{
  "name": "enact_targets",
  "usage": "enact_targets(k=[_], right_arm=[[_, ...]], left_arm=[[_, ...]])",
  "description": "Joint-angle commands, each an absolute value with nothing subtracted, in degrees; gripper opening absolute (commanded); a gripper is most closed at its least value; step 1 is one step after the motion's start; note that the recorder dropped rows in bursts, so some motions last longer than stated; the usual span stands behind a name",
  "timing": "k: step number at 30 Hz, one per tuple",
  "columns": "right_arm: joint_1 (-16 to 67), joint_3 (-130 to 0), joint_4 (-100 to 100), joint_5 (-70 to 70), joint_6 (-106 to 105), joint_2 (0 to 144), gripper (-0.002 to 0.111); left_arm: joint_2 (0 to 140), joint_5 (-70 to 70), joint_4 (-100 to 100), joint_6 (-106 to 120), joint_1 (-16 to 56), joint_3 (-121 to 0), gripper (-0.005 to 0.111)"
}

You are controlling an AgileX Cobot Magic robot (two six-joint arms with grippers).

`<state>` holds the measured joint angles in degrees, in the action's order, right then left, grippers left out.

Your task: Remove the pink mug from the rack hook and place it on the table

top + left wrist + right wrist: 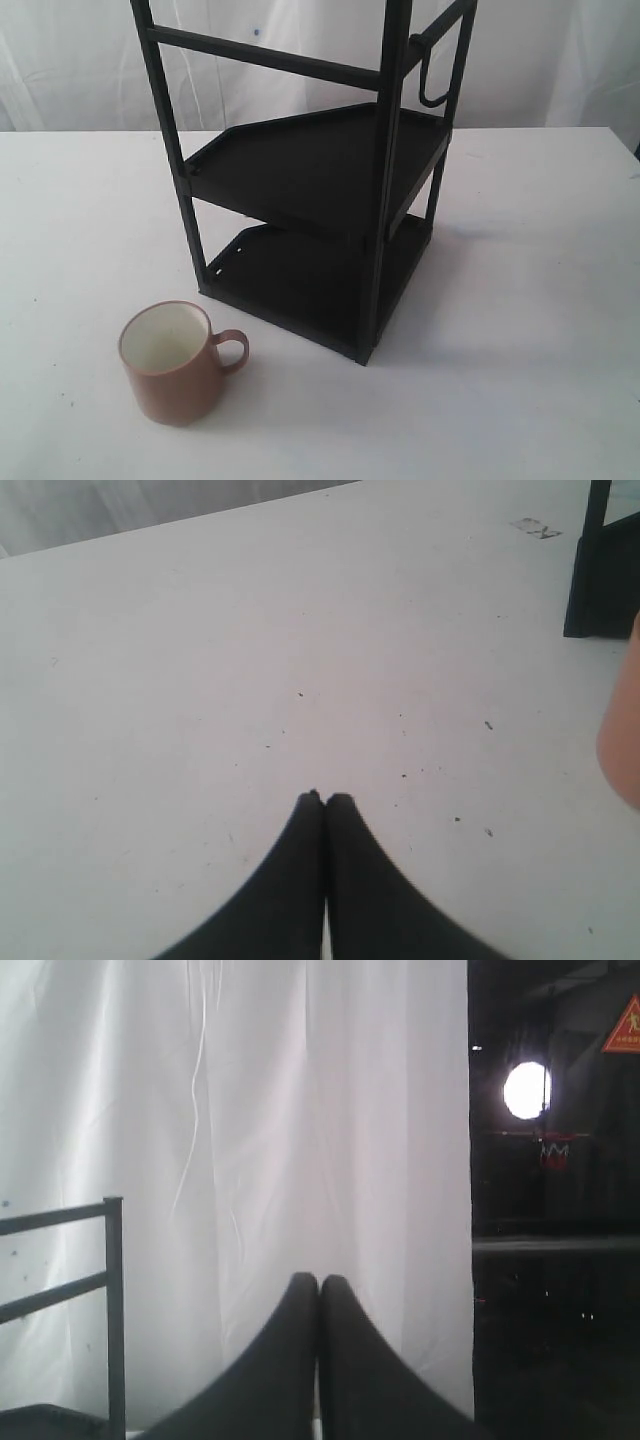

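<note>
The pink mug point(175, 362) stands upright on the white table point(520, 330), in front of the black rack point(320, 180) and to its left, handle toward the rack. A black hook point(432, 72) at the rack's upper right hangs bare. Neither gripper shows in the exterior view. In the left wrist view my left gripper point(324, 799) is shut with nothing in it, above the table point(250, 660); a sliver of the mug point(622, 735) shows at the frame edge. My right gripper point(319, 1281) is shut and empty, facing a white curtain.
A corner of the rack base point(603, 575) shows in the left wrist view. Rack rails point(70, 1260) appear in the right wrist view beside the white curtain point(250, 1110). A dark room with a lamp point(527, 1089) lies beyond it.
</note>
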<state>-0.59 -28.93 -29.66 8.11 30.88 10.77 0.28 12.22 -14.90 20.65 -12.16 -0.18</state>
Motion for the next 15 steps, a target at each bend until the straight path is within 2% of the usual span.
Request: enact_targets(k=[1,6,10,13,15], right_arm=[[-1.0,-28.6,-30.0,7.6,31.3,7.3,0.000],[-1.2,-22.5,-31.9,3.0,31.4,6.7,0.000],[-1.2,-11.1,-31.3,2.7,31.4,6.1,0.000],[-1.2,-0.6,-31.3,2.8,31.4,0.0,0.000],[-1.3,0.0,-30.6,9.2,31.4,0.0,0.000]], left_arm=[[0.0,12.1,-15.4,20.8,-11.8,0.0,0.000],[0.0,12.1,-15.4,20.8,-11.8,0.0,0.000],[0.0,12.1,-15.4,20.8,-11.8,0.0,0.000],[0.0,12.1,-15.4,20.8,-11.8,0.0,0.000],[0.0,12.1,-15.4,20.8,-11.8,0.0,0.000]])
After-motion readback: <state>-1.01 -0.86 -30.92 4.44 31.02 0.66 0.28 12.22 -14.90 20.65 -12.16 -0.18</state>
